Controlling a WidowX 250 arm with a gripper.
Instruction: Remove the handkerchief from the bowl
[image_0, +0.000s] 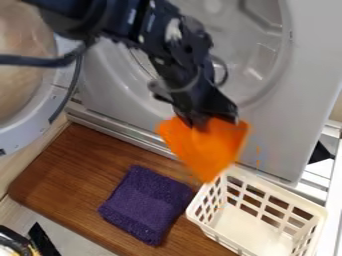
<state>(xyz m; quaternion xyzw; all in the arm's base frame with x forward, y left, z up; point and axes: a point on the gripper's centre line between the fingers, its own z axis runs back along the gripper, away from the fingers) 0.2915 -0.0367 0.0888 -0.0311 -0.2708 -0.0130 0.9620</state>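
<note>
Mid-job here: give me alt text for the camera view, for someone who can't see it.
Black gripper holding up an orange cloth by the edge of a white plastic basket. A purple cloth lies on a wooden board left of the basket, before a machine with its round door open.

1. The orange handkerchief (206, 150) hangs from the gripper (212, 120), gathered at the top, flared just under the fingertips and tapering to a point below them.
2. The cream basket (250, 231), rectangular with openwork sides, stands upright, its open top up, lower than the gripper and to its right in view, apart from it.
</note>
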